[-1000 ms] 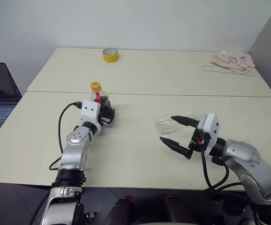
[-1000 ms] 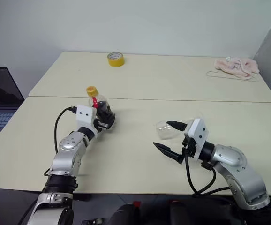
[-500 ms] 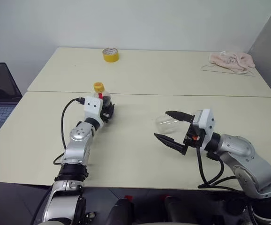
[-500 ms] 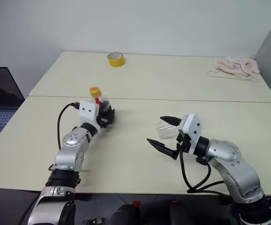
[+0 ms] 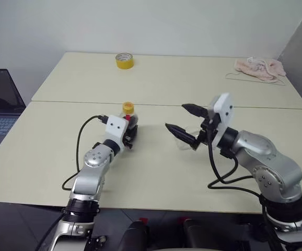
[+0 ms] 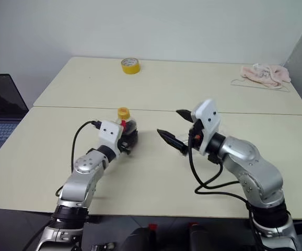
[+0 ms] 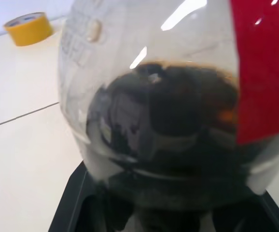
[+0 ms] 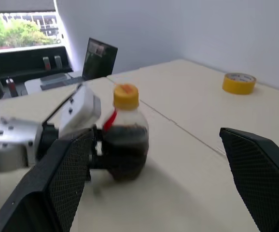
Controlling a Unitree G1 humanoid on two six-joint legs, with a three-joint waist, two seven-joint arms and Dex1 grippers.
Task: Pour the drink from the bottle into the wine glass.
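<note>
the left claw (image 6: 127, 140) has clenched around the bottle (image 8: 125, 142), cap still on, and carried it inward from the left side of the near table toward the middle, where it stands close in front of the seam between the two tables. the right claw (image 5: 185, 121) stays spread wide and empty but has risen and swung toward the bottle, its fingers now crossing in front of the wine glass (image 5: 184, 145), lying on its side below them. judging from this, the cap comes off next, so pouring is some way off; the tape roll (image 5: 124, 60) and cloth (image 5: 259, 68) sit untouched along the far edge.

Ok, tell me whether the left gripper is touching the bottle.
Touching. In the right wrist view the left gripper is closed around the bottle, its black fingers pressed against the lower body.
</note>
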